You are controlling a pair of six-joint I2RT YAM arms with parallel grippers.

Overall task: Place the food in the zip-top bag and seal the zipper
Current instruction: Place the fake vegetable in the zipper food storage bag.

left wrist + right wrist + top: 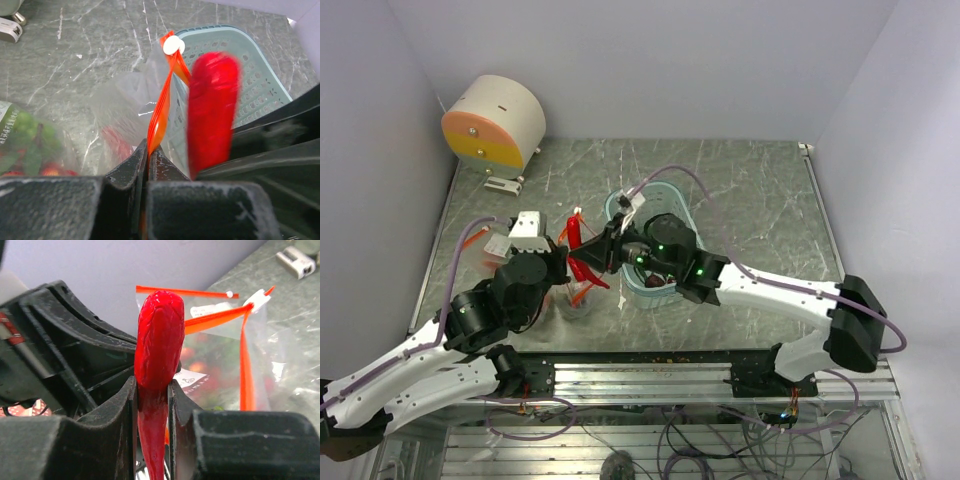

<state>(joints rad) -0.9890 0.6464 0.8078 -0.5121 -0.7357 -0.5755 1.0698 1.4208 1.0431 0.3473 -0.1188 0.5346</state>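
Note:
My left gripper (567, 264) is shut on the orange-red zipper (159, 112) of the clear zip-top bag (122, 105) and holds it upright; the white slider (173, 45) sits at the strip's top end. My right gripper (608, 255) is shut on a long red toy chili pepper (157, 340), held right beside the bag's mouth (215, 315). The pepper also shows in the left wrist view (212, 110), just right of the strip. A red piece of food (116, 142) shows dimly through the bag. The light-blue basket (672, 200) stands behind the right arm, its contents mostly hidden.
A second clear packet with a printed label and green and red pieces (25, 145) lies left of the bag (500, 240). A round beige and orange-yellow device (495, 122) and a small white fixture (505, 183) stand at the back left. Walls close in on three sides.

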